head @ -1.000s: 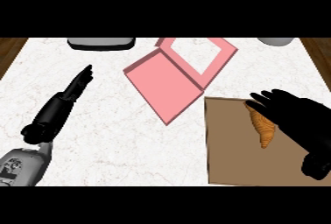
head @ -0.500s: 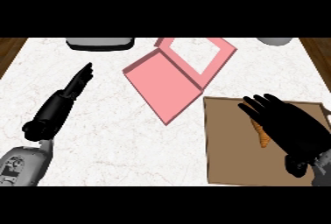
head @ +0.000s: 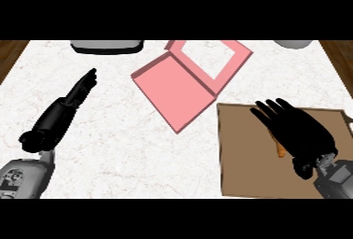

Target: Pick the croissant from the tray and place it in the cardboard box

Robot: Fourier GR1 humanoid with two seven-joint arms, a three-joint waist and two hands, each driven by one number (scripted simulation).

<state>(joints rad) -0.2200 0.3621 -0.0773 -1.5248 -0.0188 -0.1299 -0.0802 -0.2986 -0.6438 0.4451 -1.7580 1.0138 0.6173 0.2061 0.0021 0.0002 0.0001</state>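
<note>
While the croissant [head: 282,150] lies on the brown tray [head: 241,154], the right hand [head: 298,133] covers nearly all of it.

Only a small golden-orange sliver of the pastry shows at the hand's left edge, directly under the palm; its long axis seems to run up and down the view, roughly along the hand, though most of it is hidden. The right hand's fingers [head: 270,108] are spread and fairly straight, pointing away from the robot, not curled round the pastry. This hand is by far the nearer; the left hand [head: 72,100] is held edge-on well apart above the white marbled surface [head: 131,140]. The flat, matt tray is rectangular. Up and left of it lies the pink cardboard box [head: 186,84], shallow, its lid folded open.
</note>
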